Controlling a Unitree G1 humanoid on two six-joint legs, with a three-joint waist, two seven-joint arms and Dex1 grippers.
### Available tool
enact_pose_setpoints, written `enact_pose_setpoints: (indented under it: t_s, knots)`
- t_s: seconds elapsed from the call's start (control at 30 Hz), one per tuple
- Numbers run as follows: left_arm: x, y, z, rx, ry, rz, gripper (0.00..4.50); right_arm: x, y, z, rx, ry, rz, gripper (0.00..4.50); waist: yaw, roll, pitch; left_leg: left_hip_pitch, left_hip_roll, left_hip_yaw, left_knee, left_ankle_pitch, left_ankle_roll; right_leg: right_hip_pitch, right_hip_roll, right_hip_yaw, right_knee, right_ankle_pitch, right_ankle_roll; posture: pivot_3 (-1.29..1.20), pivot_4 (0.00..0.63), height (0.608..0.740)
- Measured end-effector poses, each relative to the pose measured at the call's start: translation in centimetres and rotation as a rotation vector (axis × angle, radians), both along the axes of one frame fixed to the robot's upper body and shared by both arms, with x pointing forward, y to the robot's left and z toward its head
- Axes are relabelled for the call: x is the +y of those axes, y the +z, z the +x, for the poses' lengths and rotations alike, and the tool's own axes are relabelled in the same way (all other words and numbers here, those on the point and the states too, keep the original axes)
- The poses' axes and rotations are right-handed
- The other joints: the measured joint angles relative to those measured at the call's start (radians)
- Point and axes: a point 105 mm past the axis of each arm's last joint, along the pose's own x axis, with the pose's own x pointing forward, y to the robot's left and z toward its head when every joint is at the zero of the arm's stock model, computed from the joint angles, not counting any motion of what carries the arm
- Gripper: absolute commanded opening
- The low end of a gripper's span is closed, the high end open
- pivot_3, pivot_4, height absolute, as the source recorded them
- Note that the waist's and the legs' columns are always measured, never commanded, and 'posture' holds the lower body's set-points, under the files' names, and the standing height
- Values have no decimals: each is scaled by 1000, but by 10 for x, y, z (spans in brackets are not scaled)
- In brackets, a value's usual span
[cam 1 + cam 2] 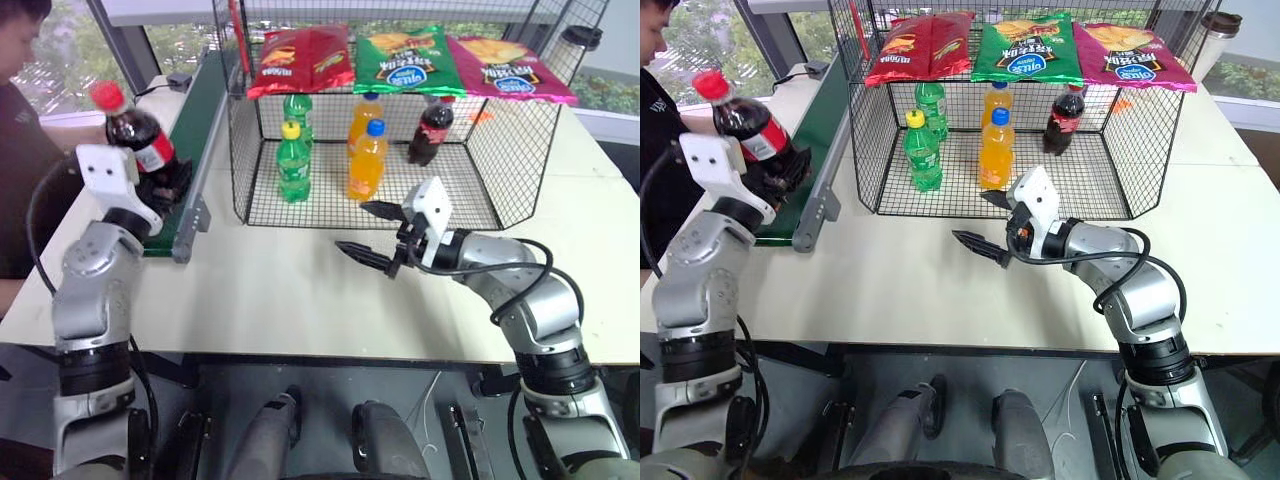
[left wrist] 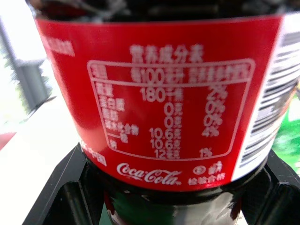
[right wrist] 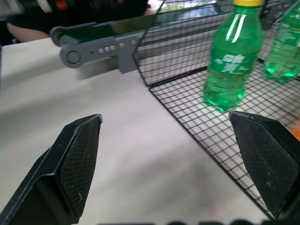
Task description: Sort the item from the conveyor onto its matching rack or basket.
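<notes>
White bench [image 1: 300, 300], bare in its near half. Three chip bags lie side by side, high across the far side: red [image 1: 300, 58] at left, green [image 1: 408, 58] in the middle, magenta [image 1: 508, 66] at right; under them stand two green soda bottles [image 1: 293, 160] at left, two orange soda bottles [image 1: 367, 160] in the middle, and a dark cola bottle [image 1: 430, 132] right of those. A person in a dark top [image 1: 18, 150] at far left; a dark-lidded cup [image 1: 580, 42] at far right.

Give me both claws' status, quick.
Left claw: shut on the small plastic cola bottle with red cap and label.
Right claw: open, holding nothing.
</notes>
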Motion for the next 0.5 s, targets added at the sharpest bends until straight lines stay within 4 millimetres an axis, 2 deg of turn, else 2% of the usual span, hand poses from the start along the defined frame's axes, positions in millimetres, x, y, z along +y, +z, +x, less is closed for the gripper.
enact_pose_setpoints:
  t_s: [0.17, 0.33, 0.4, 0.5]
  knots:
    - [-55, -7, 0, 67, -289, 117, 2944, -2, 12, 5, -23, -8, 19, 4500, 0, 0, 0, 0, 0, 0, 0, 0, 0, 0, 0, 0, 0, 0, 0, 0, 150, 738]
    - [-89, -1, -2, 49, -440, 174, 2944, -9, 21, 9, -31, -40, 57, 4500, -3, 0, 0, 0, 0, 0, -1, 1, 1, 0, 0, 0, 0, 0, 0, 0, 150, 738]
    - [-106, -12, -3, 59, -503, 223, 2944, -12, 31, 12, -41, -62, 96, 4500, -2, 0, 0, 0, 0, 0, -1, 1, 2, 0, 0, 0, 0, 0, 0, 0, 150, 738]
    - [-136, -41, -5, 120, -610, 251, 2944, -14, 49, 14, -71, -73, 152, 4500, 0, 0, 0, 0, 0, 0, 0, 1, 2, 0, 0, 0, 0, 0, 0, 0, 150, 738]
